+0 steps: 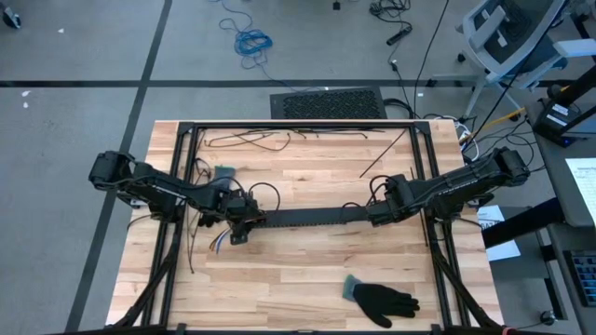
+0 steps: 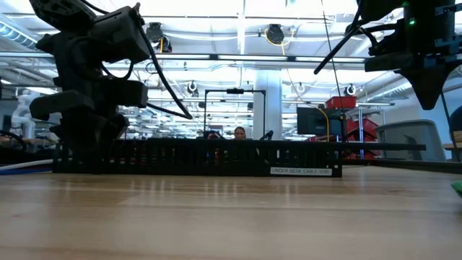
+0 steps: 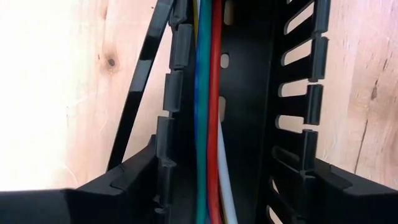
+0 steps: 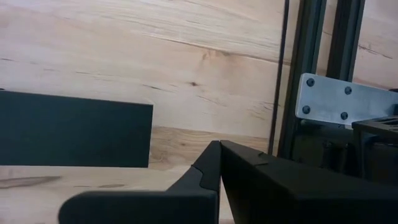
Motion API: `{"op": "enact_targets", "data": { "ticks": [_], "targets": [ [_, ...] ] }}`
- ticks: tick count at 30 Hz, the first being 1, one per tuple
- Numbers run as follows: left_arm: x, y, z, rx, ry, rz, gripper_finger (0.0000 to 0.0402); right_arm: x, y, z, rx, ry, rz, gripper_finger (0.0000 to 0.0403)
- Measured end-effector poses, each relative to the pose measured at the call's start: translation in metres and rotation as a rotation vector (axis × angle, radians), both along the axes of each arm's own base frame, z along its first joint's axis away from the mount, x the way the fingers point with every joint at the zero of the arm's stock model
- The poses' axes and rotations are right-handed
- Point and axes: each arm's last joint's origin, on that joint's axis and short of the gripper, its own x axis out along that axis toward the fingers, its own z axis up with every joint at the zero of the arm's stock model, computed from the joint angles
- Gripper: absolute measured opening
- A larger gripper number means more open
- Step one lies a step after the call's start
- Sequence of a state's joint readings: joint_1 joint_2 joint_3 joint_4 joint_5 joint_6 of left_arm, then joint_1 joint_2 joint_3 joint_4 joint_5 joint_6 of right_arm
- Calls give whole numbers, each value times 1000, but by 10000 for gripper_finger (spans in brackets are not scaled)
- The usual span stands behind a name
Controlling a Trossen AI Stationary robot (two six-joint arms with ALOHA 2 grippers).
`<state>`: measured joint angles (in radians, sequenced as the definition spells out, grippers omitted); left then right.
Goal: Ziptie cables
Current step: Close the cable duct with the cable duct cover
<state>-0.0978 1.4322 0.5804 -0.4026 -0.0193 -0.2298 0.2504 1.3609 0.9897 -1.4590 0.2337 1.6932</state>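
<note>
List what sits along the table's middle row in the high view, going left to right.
Left gripper over the cables → black slotted strip → right gripper, shut, at the strip's right end.

Overhead camera looks straight down; low camera sights level across the table (image 2: 216,217); wrist cameras sit close over the strip (image 1: 307,217), 9 and 3 o'clock ends.

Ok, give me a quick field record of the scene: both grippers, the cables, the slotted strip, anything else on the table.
left gripper: at the strip's left end, fingers open astride the strip
right gripper: shut, at the strip's right end
cables: green, red and white wires lying lengthwise inside the strip
slotted strip: black, flat across mid-table between both arms
glove: black, at the near edge, right of centre
zip tie on cables: cannot tell
</note>
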Motion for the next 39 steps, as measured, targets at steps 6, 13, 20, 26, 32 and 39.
{"op": "enact_targets", "data": {
  "ticks": [6, 13, 20, 26, 32, 39],
  "targets": [
    [0, 0, 0, -1, 0, 0, 270, -3, -1, -1, -2, 31, -2, 0],
    [0, 0, 0, -3, 0, -1, 270, -13, -4, -30, 133, 109, -81, 0],
    [0, 0, 0, -3, 0, -1, 270, -9, -6, -58, 134, -22, -98, 0],
    [0, 0, 0, -3, 0, -2, 270, -14, -15, -70, 41, -33, -172, 0],
    [0, 0, 0, -3, 0, -2, 270, -3, -17, -73, 65, -142, -169, 0],
    [0, 0, 0, -2, 0, -3, 270, 23, -21, -73, 93, -392, -138, 0]
  ]
}}
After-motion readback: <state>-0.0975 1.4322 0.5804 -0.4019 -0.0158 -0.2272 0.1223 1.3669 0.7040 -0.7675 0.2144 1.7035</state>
